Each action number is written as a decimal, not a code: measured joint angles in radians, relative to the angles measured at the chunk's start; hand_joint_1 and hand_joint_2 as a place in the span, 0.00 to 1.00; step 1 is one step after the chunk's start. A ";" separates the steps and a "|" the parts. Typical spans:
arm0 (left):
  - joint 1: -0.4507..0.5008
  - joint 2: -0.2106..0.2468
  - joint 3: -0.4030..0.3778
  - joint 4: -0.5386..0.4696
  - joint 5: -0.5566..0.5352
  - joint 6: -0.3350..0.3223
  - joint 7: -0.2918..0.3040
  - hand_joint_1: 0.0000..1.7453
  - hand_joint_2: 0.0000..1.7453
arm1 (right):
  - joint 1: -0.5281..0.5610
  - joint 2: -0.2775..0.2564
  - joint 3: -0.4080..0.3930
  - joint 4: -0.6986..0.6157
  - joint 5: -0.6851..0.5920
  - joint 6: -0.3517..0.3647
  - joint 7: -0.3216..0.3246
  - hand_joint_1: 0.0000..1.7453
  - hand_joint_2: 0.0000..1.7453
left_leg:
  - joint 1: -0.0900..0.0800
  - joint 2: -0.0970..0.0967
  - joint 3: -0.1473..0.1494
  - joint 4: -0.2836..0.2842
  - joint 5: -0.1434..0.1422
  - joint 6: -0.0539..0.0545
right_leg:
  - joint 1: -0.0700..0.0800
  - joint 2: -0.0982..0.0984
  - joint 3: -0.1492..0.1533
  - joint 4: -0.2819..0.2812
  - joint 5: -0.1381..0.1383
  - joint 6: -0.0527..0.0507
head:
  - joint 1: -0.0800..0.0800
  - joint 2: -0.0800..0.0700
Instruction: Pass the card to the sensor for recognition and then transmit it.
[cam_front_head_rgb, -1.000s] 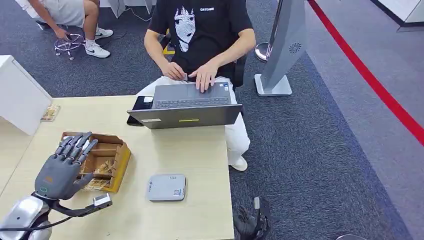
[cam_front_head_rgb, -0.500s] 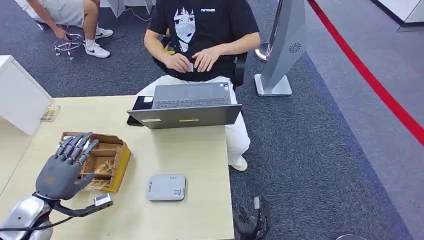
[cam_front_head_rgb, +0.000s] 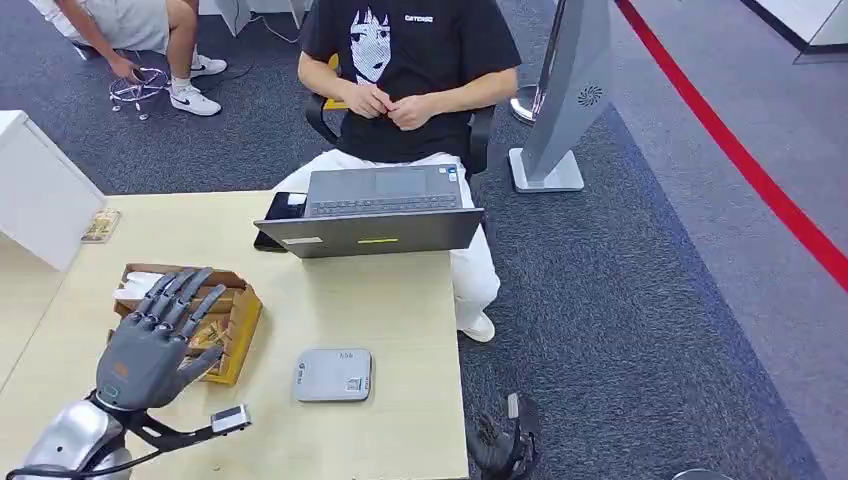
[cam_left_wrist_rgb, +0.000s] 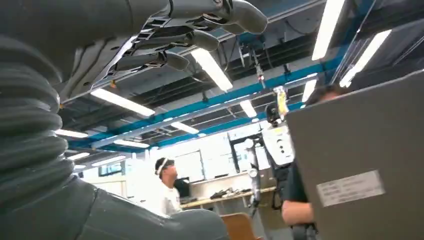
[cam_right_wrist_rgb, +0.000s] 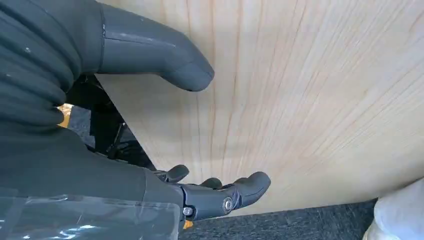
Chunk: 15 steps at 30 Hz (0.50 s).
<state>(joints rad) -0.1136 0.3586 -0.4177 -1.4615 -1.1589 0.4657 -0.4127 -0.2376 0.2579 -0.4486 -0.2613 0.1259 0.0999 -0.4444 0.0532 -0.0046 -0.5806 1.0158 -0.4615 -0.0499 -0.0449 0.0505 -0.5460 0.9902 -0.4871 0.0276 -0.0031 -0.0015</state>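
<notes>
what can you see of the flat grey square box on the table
The flat grey square sensor box has rounded corners, looks like matte plastic, and carries small labels near two of its edges. It lies flat on the light wooden table, near the front edge, to the right of the brown cardboard box. Nothing touches it.

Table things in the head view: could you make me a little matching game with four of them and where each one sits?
Things:
1. laptop
2. cardboard box
3. grey sensor pad
4. left hand

Places:
A. hovering over the box, fingers spread
B. flat near the table's front edge
C. far edge, in front of the seated person
D. left part of the table, small items inside

Pairs: 1-C, 2-D, 3-B, 4-A
</notes>
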 joint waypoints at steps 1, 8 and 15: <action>0.003 0.000 -0.003 -0.008 0.001 -0.010 0.001 0.00 1.00 | 0.000 0.000 0.000 0.000 0.000 -0.005 -0.001 0.00 1.00 | 0.000 0.000 0.000 0.000 0.000 0.000 | 0.000 0.000 0.000 0.000 0.000 0.000 | 0.000 0.000; 0.039 0.023 -0.016 -0.034 -0.012 -0.017 0.002 0.00 1.00 | 0.000 0.000 0.003 0.000 0.000 -0.014 -0.004 0.00 1.00 | 0.000 0.000 0.000 0.000 0.000 0.000 | 0.000 0.000 0.000 0.000 0.000 0.000 | 0.000 0.000; 0.113 0.042 -0.016 -0.071 -0.017 -0.013 0.016 0.00 1.00 | 0.000 0.000 0.004 0.000 -0.003 -0.020 -0.007 0.00 1.00 | 0.000 -0.001 -0.001 0.000 0.000 0.000 | 0.000 -0.001 0.000 0.000 0.000 0.000 | 0.000 0.000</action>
<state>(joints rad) -0.0002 0.4005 -0.4341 -1.5320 -1.1761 0.4524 -0.3967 -0.2374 0.2579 -0.4444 -0.2613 0.1228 0.0801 -0.4517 0.0530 -0.0054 -0.5815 1.0157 -0.4615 -0.0498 -0.0451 0.0493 -0.5463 0.9900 -0.4874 0.0279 -0.0034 -0.0015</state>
